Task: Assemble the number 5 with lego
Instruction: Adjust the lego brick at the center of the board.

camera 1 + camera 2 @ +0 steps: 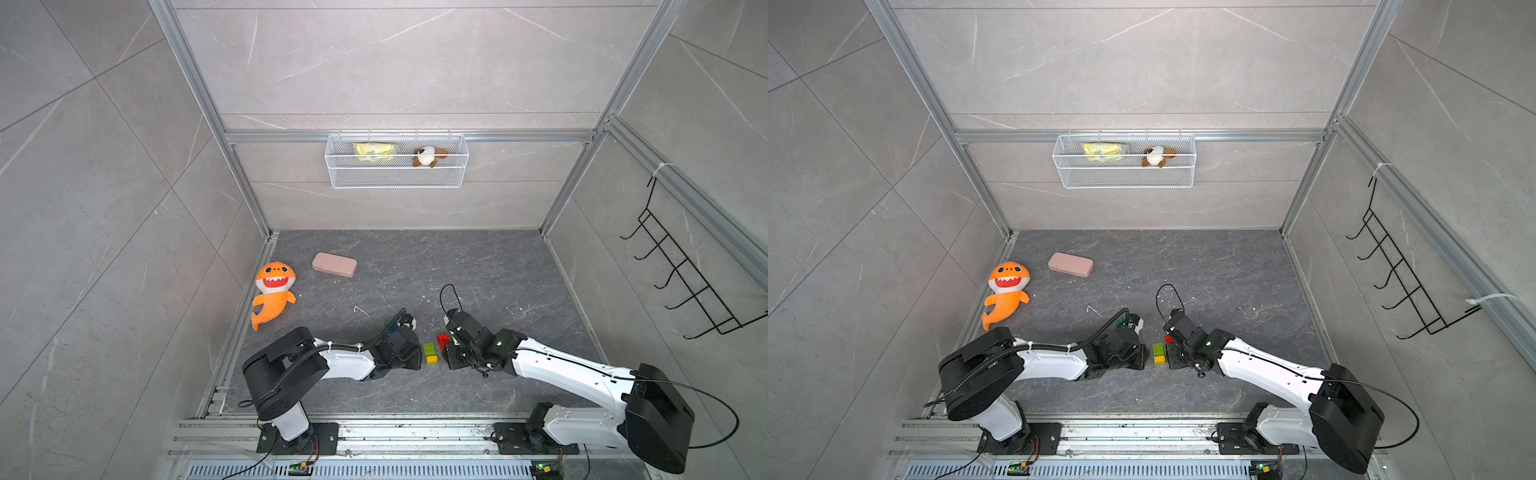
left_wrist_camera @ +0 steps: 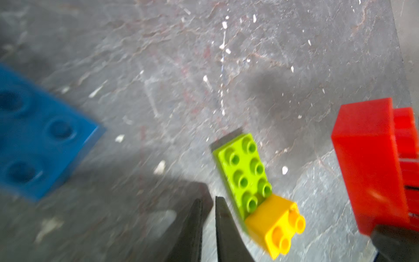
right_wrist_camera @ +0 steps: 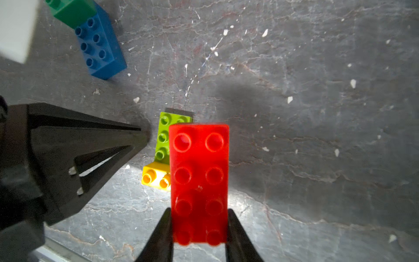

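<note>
My right gripper (image 3: 199, 226) is shut on the near end of a red 2x4 brick (image 3: 199, 172), held above the floor; in a top view the red brick (image 1: 442, 340) shows beside that gripper (image 1: 446, 349). Just left of it on the floor lies a lime green brick (image 3: 163, 136) with a small yellow brick (image 3: 154, 178) joined at its end; both show in both top views (image 1: 428, 349) (image 1: 1158, 349). My left gripper (image 2: 208, 226) is shut and empty, its tips right beside the lime brick (image 2: 244, 172). A blue brick (image 3: 99, 47) with a dark green brick (image 3: 72, 9) on it sits farther back.
An orange shark plush (image 1: 272, 297) and a pink rounded case (image 1: 334, 264) lie at the back left of the dark floor (image 1: 478, 266). A white wire basket (image 1: 397, 166) hangs on the back wall. Black hooks (image 1: 681, 274) hang on the right wall.
</note>
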You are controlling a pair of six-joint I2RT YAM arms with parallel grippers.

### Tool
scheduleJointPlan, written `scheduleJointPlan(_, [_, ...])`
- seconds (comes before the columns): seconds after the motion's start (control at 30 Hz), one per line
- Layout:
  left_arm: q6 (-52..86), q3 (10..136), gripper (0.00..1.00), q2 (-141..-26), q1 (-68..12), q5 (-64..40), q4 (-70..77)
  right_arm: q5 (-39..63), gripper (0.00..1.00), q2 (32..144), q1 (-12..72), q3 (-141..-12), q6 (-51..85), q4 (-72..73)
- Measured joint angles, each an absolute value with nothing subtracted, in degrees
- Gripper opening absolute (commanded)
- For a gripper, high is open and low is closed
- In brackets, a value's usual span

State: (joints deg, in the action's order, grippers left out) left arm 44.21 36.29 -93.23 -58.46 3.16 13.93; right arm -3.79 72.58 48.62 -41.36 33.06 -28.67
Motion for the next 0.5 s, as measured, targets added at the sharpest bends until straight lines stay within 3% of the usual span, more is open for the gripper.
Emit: scheduleJointPlan(0.5, [47.77,27.66,0.31,-84.4,-58.46,3.49,14.7,-8.95,0.18,80.16,55.42,-48.27,40.99,-31.75])
